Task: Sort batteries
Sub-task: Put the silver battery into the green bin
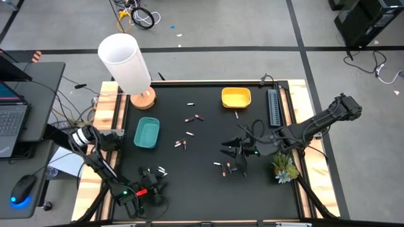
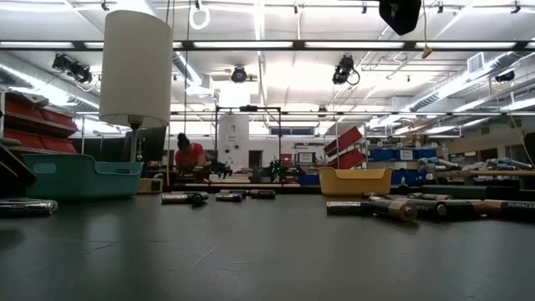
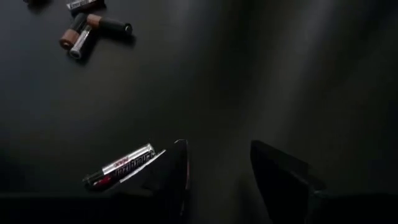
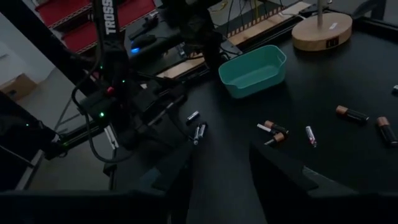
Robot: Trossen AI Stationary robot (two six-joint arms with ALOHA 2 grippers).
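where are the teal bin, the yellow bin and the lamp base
teal bin (image 1: 146,133), high view, middle of its inside floor
yellow bin (image 1: 236,97), high view, middle of its inside floor
lamp base (image 1: 142,98), high view, top of the wooden disc

The bench (image 1: 208,189) has a matt black top, smooth, with pale bare wood (image 1: 106,104) along its edges. The batteries (image 3: 121,165) look metal with glossy printed wrappers, some silver-white, others dark with coppery ends (image 3: 67,41). The teal bin (image 4: 255,70) and yellow bin (image 1: 236,97) look like smooth plastic, and the lamp's round base (image 4: 321,30) is light wood.
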